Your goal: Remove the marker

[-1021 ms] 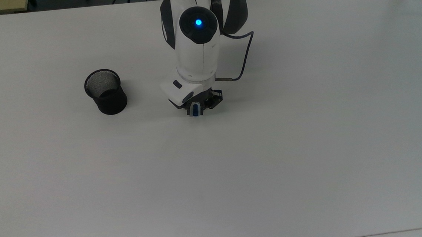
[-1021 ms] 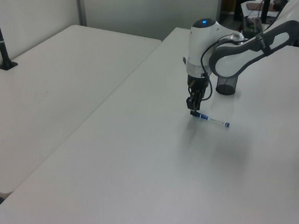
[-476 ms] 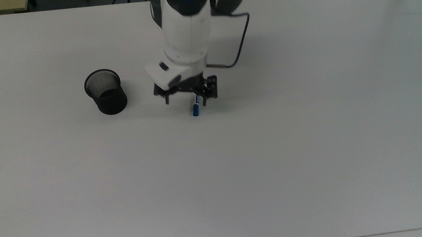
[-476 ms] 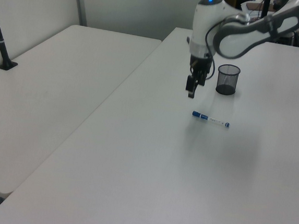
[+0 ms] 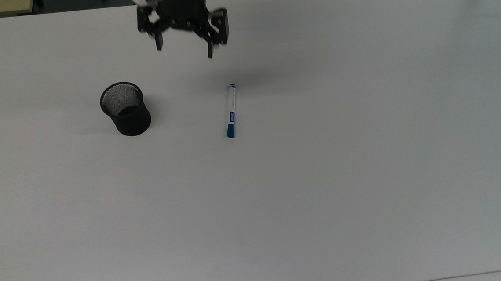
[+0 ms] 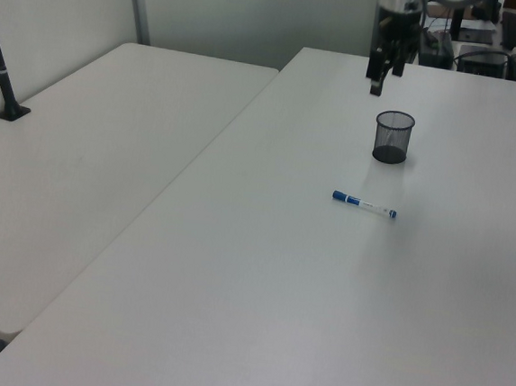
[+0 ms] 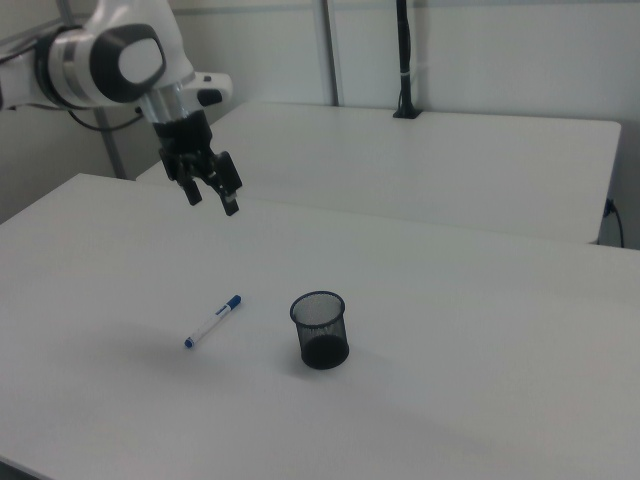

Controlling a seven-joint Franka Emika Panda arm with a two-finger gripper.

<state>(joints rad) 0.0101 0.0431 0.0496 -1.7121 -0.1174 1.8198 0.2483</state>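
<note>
My pincer [image 5: 184, 48] hangs wide open and empty, the marker [image 5: 231, 110] lying flat on the table [image 5: 366, 150] well below it, outside the mesh cup [image 5: 125, 108], so I'd retreat straight upward

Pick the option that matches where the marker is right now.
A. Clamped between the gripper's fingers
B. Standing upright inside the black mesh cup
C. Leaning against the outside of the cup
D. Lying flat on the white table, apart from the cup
D. The marker lies flat on the table, with bare tabletop between it and the mesh cup; the gripper hangs open above, holding nothing.
</note>
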